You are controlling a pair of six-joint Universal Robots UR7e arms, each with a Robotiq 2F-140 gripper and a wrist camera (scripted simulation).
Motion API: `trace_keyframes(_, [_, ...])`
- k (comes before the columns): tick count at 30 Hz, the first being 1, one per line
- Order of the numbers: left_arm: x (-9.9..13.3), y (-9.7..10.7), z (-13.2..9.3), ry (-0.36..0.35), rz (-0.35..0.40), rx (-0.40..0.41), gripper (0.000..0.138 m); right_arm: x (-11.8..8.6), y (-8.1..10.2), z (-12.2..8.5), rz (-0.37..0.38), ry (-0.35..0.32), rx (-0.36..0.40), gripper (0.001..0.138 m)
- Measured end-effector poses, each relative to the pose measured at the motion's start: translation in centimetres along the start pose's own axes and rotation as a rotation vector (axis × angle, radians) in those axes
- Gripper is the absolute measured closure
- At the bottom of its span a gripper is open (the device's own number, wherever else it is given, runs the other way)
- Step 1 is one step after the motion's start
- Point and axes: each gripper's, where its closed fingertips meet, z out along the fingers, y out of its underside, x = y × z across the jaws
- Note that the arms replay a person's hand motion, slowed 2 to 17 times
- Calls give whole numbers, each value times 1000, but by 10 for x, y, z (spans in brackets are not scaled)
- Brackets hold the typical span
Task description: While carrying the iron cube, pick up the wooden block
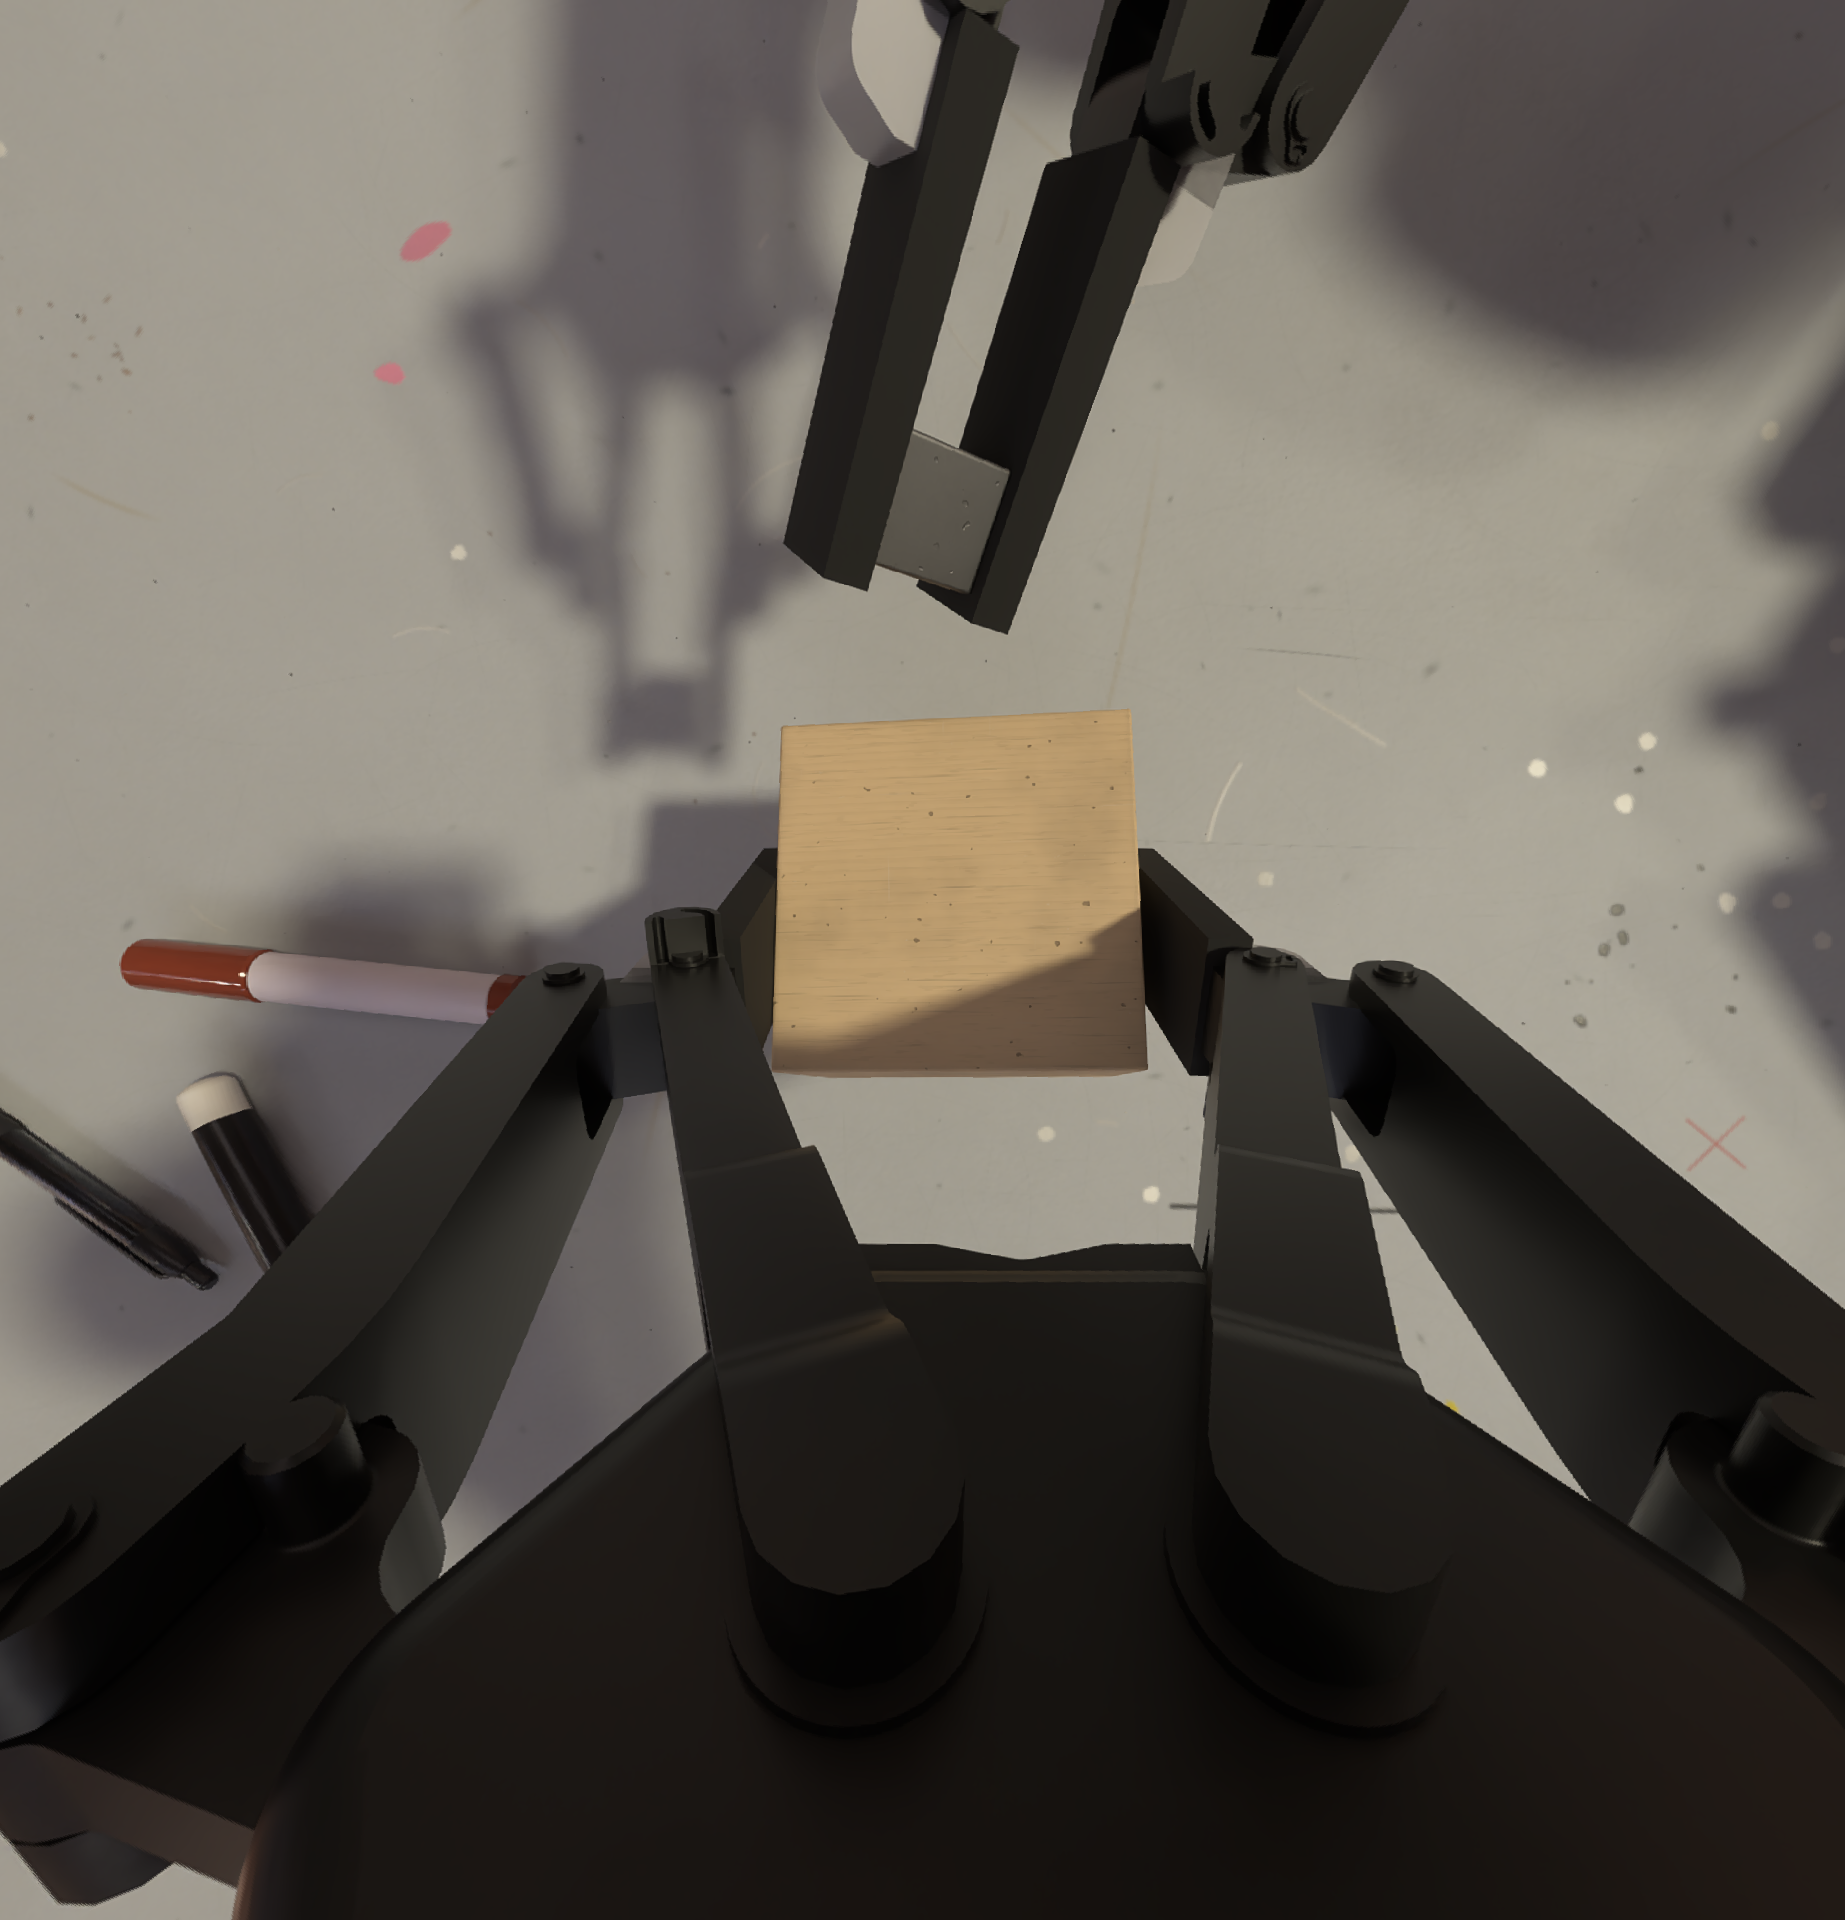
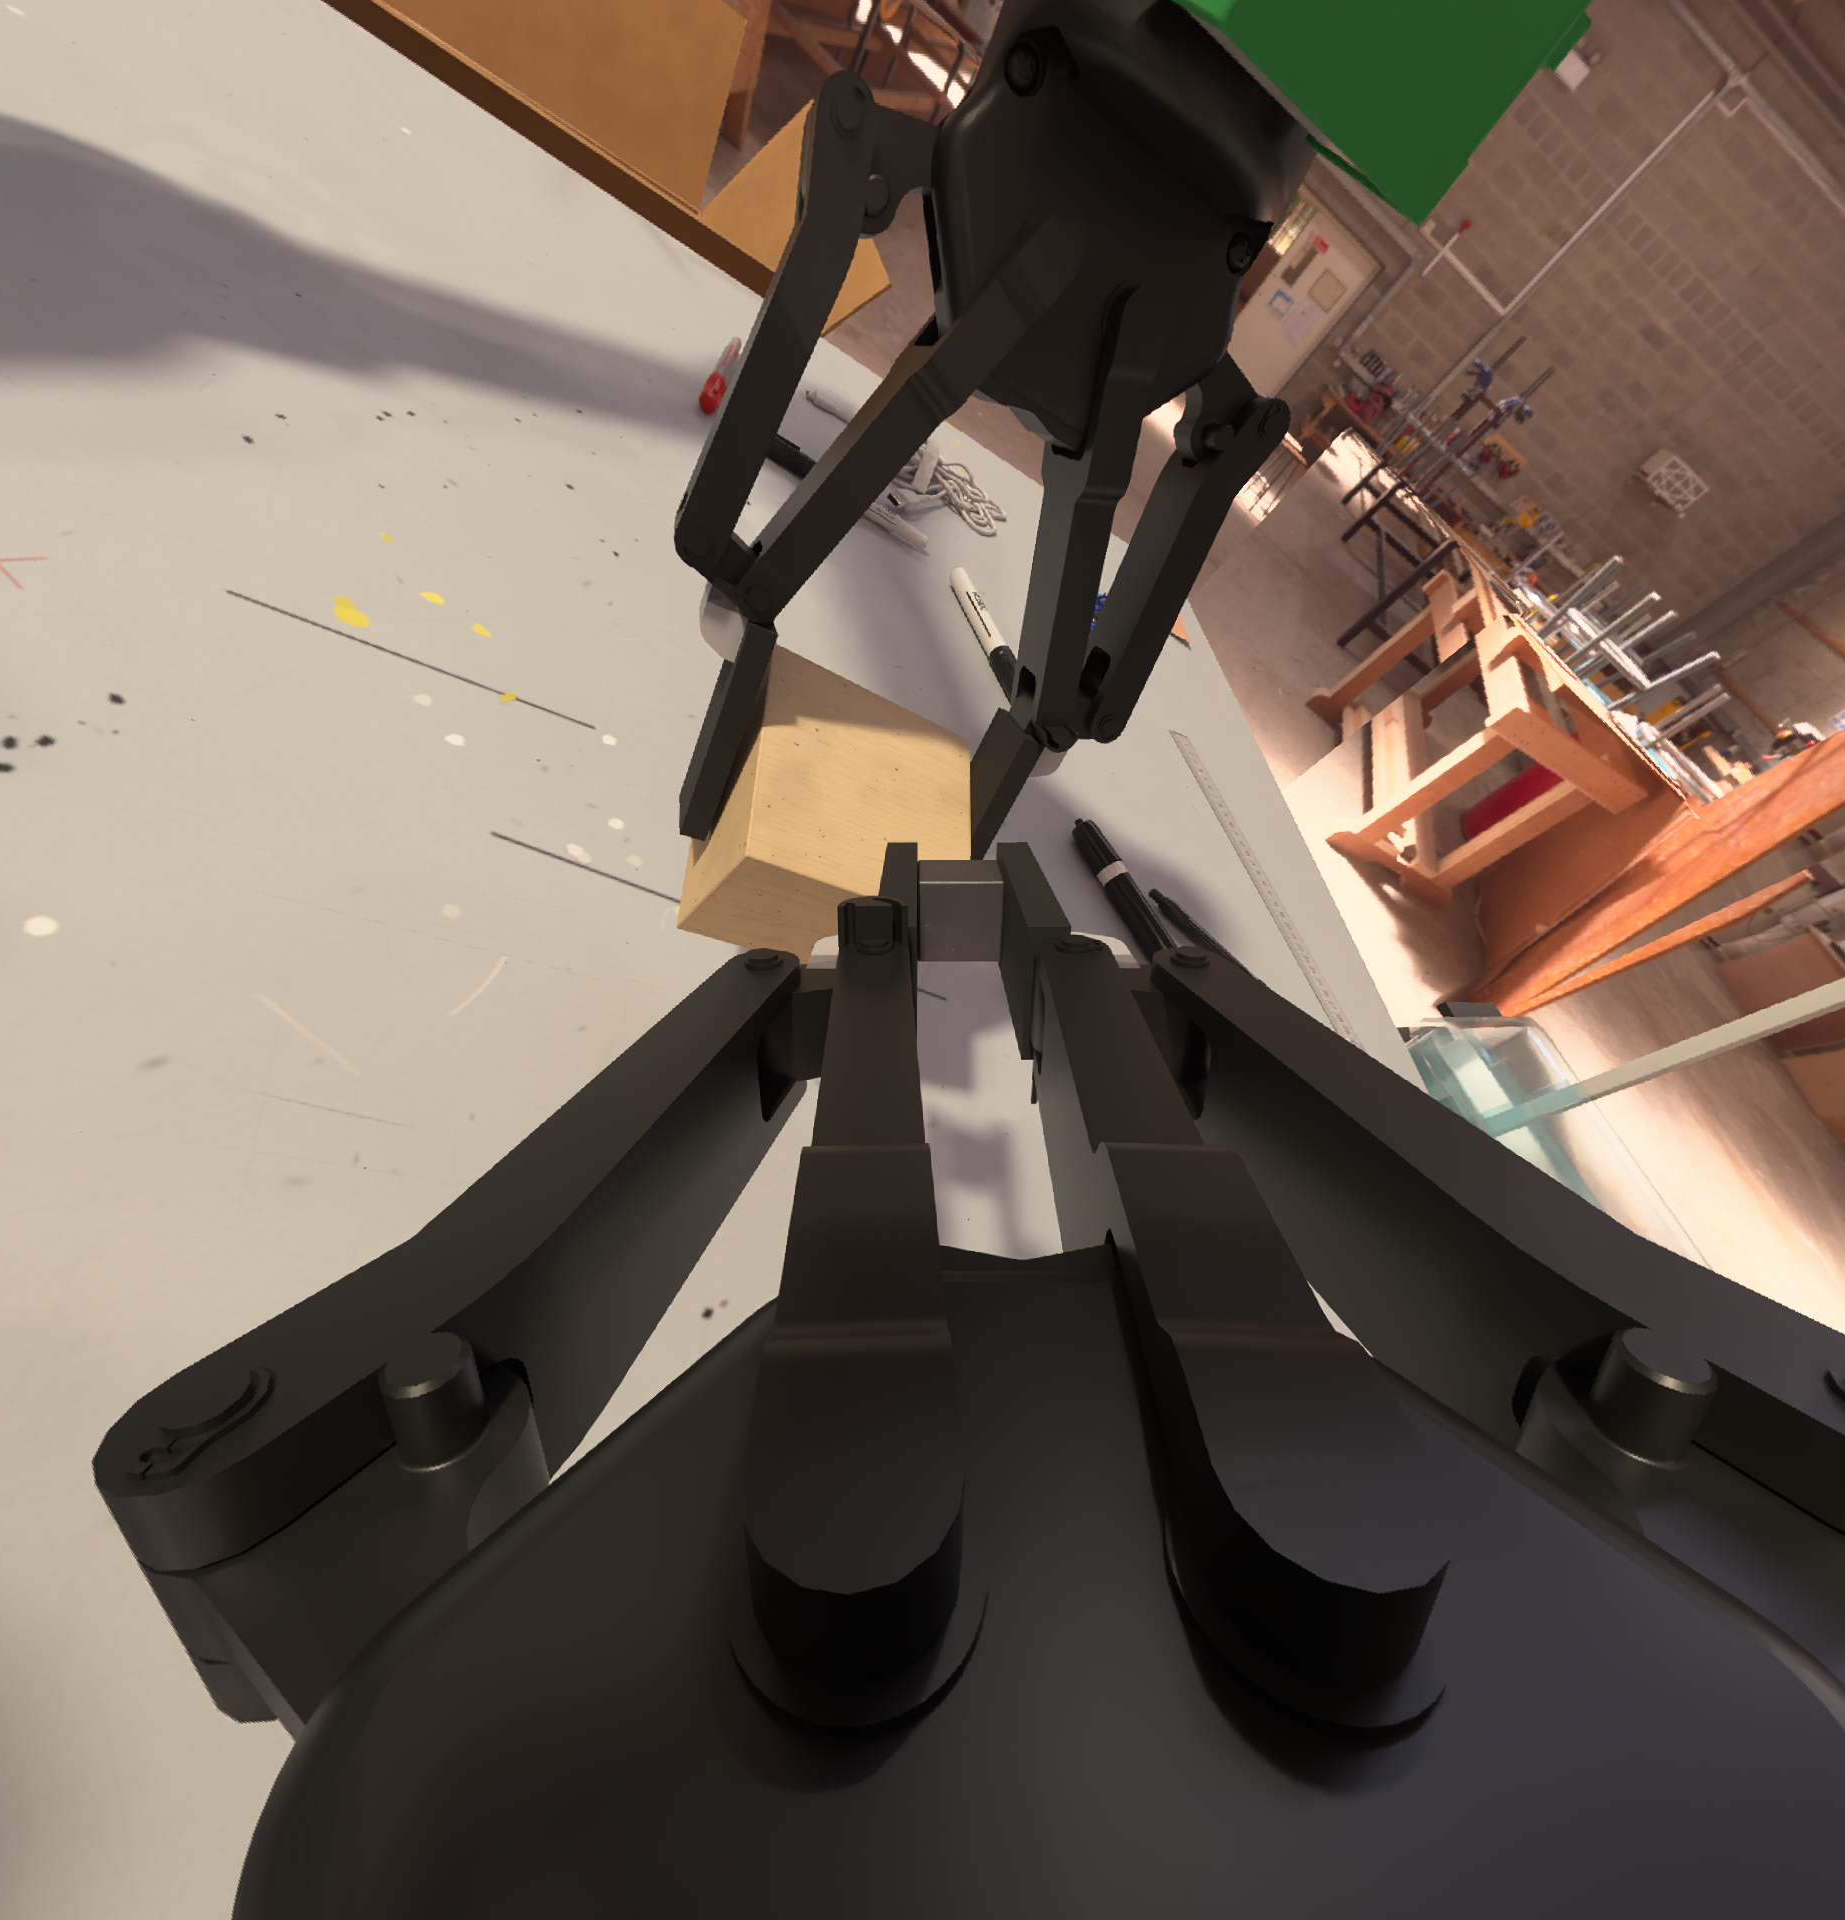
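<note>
The wooden block (image 1: 959, 894) is a light tan cube on the grey table. My left gripper (image 1: 959, 873) has a finger pressed on each side of it. I cannot tell whether the block is off the table. In the right wrist view the block (image 2: 856, 800) sits between the left gripper's fingers (image 2: 726, 727). My right gripper (image 2: 957, 873) is shut on the small grey iron cube (image 2: 957, 914) and holds it above the table just beside the block. In the left wrist view that gripper (image 1: 913, 587) hangs beyond the block with the iron cube (image 1: 949, 514) in it.
A red-capped marker (image 1: 315, 977) and two black pens (image 1: 237, 1164) lie left of the block. More markers (image 2: 1115, 878), a ruler (image 2: 1261, 873) and a white cord (image 2: 959, 488) lie near the table's edge. A wooden box (image 2: 585, 94) stands at the back.
</note>
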Motion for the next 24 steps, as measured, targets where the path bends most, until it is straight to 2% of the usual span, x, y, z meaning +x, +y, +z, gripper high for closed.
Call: trace_keyframes(24, [-1,2,2,-35,16,-26,58,-3,2,2,1,-13,-1,119])
